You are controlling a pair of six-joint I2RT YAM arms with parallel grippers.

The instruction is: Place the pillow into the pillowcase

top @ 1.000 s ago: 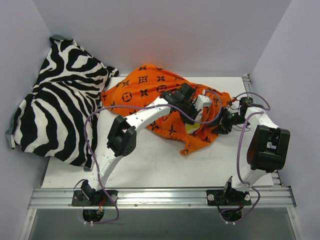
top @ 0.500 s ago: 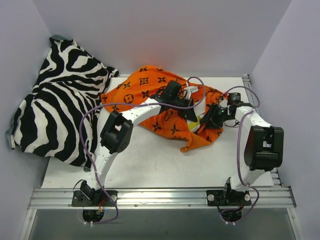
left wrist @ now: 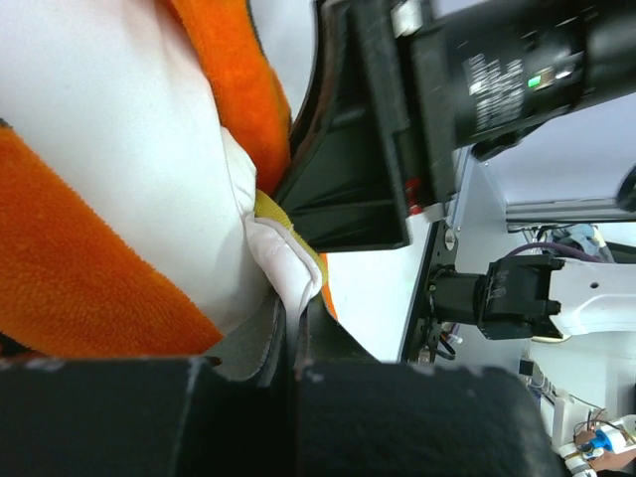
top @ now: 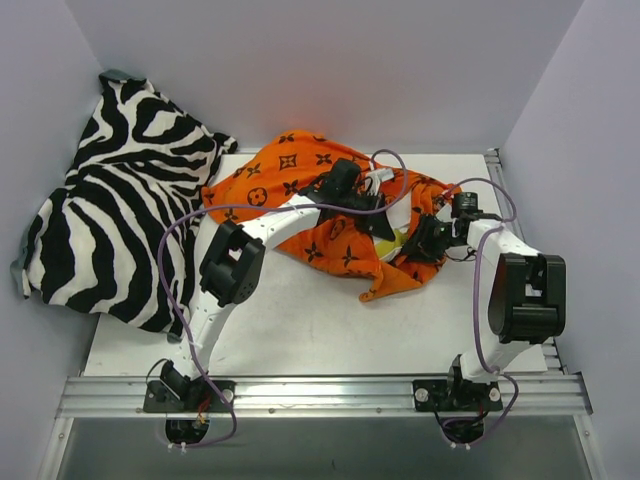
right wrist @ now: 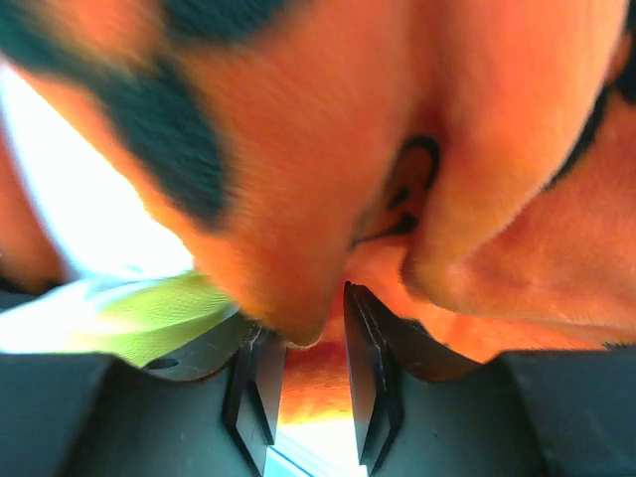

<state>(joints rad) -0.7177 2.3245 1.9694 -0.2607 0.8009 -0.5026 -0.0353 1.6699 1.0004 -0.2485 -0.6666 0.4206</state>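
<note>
a zebra-striped cloth (top: 110, 220) lay heaped at the left edge of the white surface (top: 300, 320). the orange pillowcase (top: 290, 180) sat crumpled at the far middle. the left pincer (left wrist: 293, 323) was clamped together on a yellow-piped corner of the pillow (left wrist: 119, 149), which was mostly wrapped in the orange fabric. the right pincer (right wrist: 310, 373) stood narrowly apart with a fold of pillowcase sagging between its fingers (right wrist: 253, 383); whether it gripped the fold could not be told.
</note>
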